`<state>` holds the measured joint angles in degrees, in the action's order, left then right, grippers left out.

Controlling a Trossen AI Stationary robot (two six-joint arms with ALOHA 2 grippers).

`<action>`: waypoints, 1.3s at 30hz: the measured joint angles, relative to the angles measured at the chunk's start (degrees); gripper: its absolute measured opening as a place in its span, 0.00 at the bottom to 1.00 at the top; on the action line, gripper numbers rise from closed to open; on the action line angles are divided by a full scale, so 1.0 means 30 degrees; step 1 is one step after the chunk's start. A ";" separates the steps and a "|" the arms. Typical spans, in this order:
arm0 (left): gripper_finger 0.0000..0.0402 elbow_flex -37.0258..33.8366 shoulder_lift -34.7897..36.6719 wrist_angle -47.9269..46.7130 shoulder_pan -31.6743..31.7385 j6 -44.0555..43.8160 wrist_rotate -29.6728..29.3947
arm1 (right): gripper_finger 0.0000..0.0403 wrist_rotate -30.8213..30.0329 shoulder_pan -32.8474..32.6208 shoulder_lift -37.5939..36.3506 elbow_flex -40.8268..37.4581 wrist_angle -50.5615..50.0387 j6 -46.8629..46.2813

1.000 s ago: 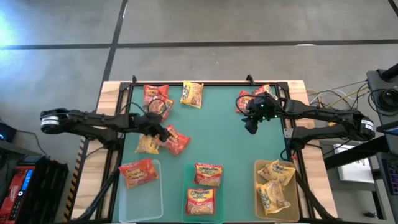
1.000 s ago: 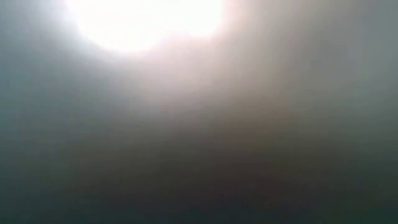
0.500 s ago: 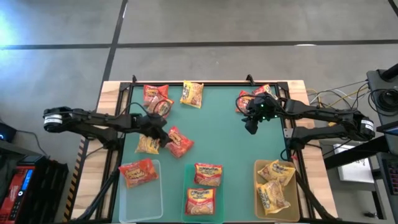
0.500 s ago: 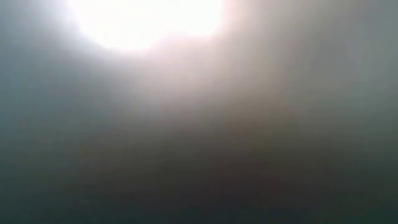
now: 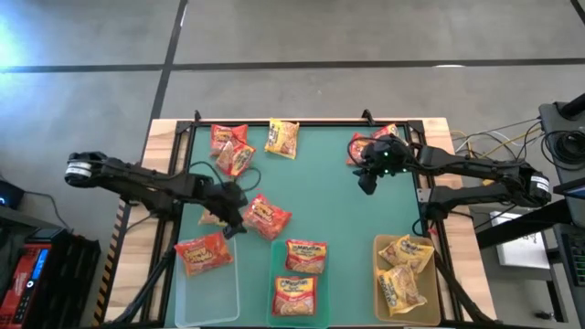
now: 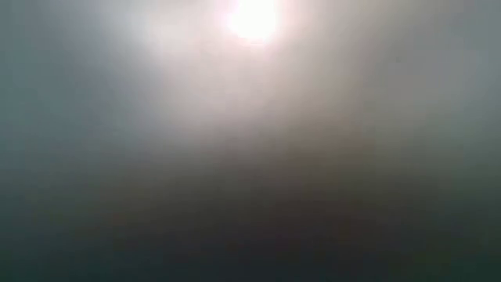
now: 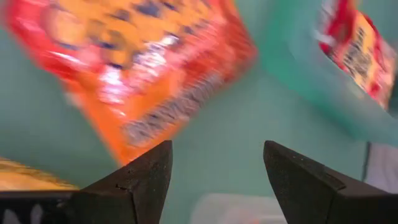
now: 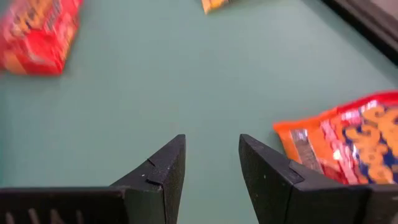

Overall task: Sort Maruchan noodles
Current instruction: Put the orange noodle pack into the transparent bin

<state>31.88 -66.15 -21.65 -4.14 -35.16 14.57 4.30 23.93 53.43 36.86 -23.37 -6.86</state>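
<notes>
Maruchan noodle packets lie scattered on the green mat. An orange-red packet (image 5: 266, 218) (image 7: 143, 68) lies flat just beyond my left gripper (image 5: 234, 219) (image 7: 217, 149), which is open above the mat; one corner of the packet comes close to one finger. A yellow packet (image 5: 213, 217) lies partly under that gripper. Two red packets (image 5: 230, 146) and a yellow one (image 5: 281, 138) lie at the far left. My right gripper (image 5: 367, 186) (image 8: 211, 140) hangs open with nothing between its fingers, near two red packets (image 5: 366, 144) at the far right. The low view shows only glare. My left gripper comes slanting down at the orange-red packet. The packet's near corner (image 7: 124, 152) shows right beside one fingertip (image 7: 149, 165). I cannot tell whether they touch. Nothing lies between the fingers.
Three shallow bins stand along the near edge: a clear one (image 5: 187, 294) with a red packet, a green one (image 5: 277, 265) with two orange-red packets, and a right one (image 5: 379, 283) with yellow packets. The mat's middle is bare.
My left gripper has moved toward the near edge and has rolled. The orange-red packet beside it has slid toward the near right, closer to the green bin, and turned about on the mat. A red packet at the far left, half hidden by the arm before, now shows.
</notes>
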 joint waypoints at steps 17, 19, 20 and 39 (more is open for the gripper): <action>0.58 0.1500 -0.6338 0.2850 -0.1127 -0.2279 -0.2323 | 0.35 0.0037 -0.0003 0.0007 0.0000 0.4235 -0.4375; 0.58 0.2130 -0.7112 0.2938 -0.0862 -0.1487 -0.3040 | 0.35 0.0036 -0.0003 0.0007 0.0000 0.4394 -0.4369; 0.58 0.2461 -0.7462 0.2933 -0.0725 -0.0903 -0.3208 | 0.35 0.0043 -0.0003 0.0007 0.0000 0.4517 -0.4362; 0.52 0.6003 -1.1723 0.5575 0.2885 0.5113 -0.3092 | 0.35 0.0196 -0.0011 0.0051 0.0036 0.5142 -0.5886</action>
<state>49.88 -101.32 -4.92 4.52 -19.82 5.30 4.89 23.90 53.58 36.97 -7.95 -24.52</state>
